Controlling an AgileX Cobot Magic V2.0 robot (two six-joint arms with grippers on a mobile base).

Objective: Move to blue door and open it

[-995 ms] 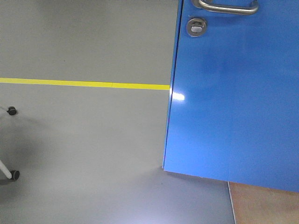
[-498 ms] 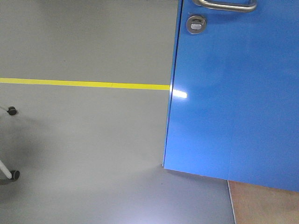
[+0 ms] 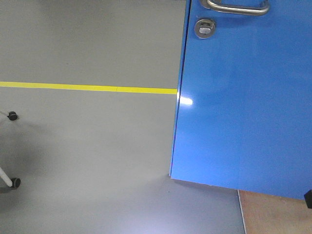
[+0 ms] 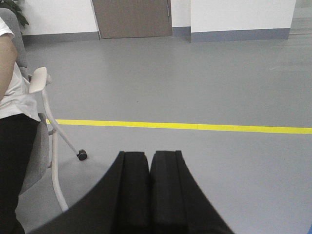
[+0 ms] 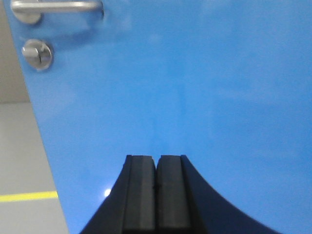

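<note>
The tall glossy bright-blue door panel (image 3: 243, 107) fills the right of the front view, its silver metal lever handle (image 3: 239, 7) at the top edge and the round silver lock (image 3: 204, 28) just below. Grey floor (image 3: 87, 146) with a yellow tape line (image 3: 87, 87) lies left. The right gripper (image 5: 156, 190) faces the door, jaws pressed together, empty. The left gripper (image 4: 148, 190), likewise closed and empty, faces open floor beside a wheeled grey chair (image 4: 44, 146).

Blue door (image 3: 243, 107) ajar at right, lever handle (image 3: 239, 7), round lock (image 3: 204, 28), yellow floor line (image 3: 87, 87)
</note>
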